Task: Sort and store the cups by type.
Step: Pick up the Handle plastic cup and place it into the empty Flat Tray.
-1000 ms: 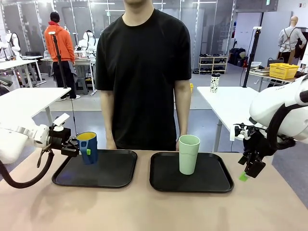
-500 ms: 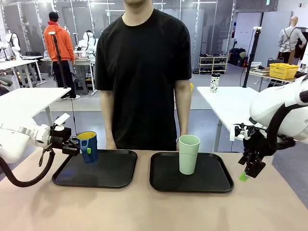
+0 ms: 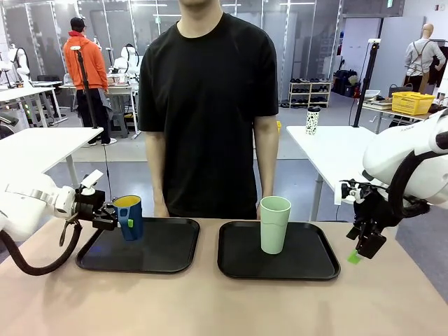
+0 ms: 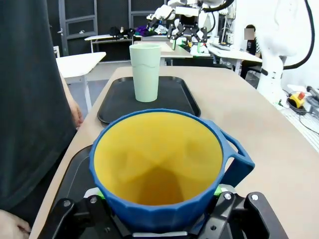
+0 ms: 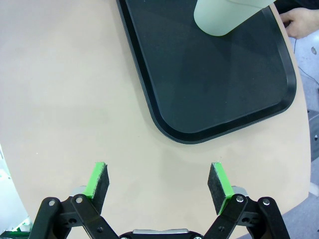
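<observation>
Beige desk (image 3: 210,308) carries two black trays (image 3: 140,246); left gripper (image 3: 117,218) clamps the blue mug (image 3: 129,215), perhaps lifted; right gripper (image 5: 159,183) fingers spread.

the left gripper (image 3: 119,218), clamped on the blue mug (image 3: 129,216), has drifted slightly right and lower in the left of the frame. the mug now hangs a little closer to the left tray (image 3: 161,255), and the arm's wrist sits lower than before.

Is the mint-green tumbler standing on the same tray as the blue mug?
No, the tumbler stands alone on the right tray; the mug is over the left tray.
</observation>
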Robot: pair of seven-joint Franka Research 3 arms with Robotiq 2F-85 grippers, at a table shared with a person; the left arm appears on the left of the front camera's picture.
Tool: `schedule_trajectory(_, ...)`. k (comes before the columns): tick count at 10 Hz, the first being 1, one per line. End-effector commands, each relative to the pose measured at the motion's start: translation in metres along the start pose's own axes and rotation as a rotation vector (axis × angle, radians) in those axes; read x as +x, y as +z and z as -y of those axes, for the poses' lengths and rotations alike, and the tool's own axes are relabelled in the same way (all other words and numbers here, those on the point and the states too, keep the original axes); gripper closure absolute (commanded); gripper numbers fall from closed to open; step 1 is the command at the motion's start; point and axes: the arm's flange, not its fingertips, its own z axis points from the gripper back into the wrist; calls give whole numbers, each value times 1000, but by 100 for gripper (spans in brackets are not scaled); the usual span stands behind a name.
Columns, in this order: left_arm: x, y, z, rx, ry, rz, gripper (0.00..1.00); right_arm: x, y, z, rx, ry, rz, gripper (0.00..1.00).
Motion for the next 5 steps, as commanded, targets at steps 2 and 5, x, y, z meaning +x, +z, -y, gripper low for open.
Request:
schedule_trajectory(2,-11,-2,-12,10,-3,13,24,0,-1,1,-4,-1,7,0)
schedule_trajectory(5,-19,-6,-14,10,-19,-6,24,0,-1,1,-4,-1,7,0)
